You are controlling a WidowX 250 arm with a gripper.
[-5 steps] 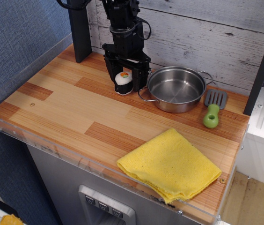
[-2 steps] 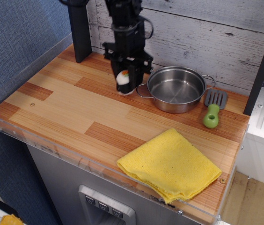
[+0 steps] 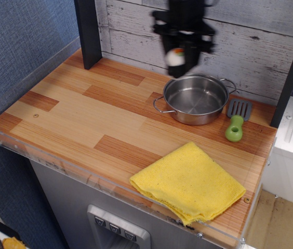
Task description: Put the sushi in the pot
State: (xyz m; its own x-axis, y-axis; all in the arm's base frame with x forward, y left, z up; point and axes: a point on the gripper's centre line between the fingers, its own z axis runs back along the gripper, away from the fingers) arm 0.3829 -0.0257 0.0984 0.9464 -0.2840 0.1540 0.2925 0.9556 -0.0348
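Gripper clenching sushi, hanging above pot far rim; image blurring; risking early release; sushi likely bouncing off rim, rolling toward spatula or wall.

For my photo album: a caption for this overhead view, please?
The tool carries the sushi above the empty pot.

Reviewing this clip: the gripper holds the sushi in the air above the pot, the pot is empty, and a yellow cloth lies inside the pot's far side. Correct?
One thing is wrong. The yellow cloth lies on the table's near right part, apart from the pot, not inside it. The observation.image view shows this. The rest holds: the gripper holds the sushi in the air above the empty pot.
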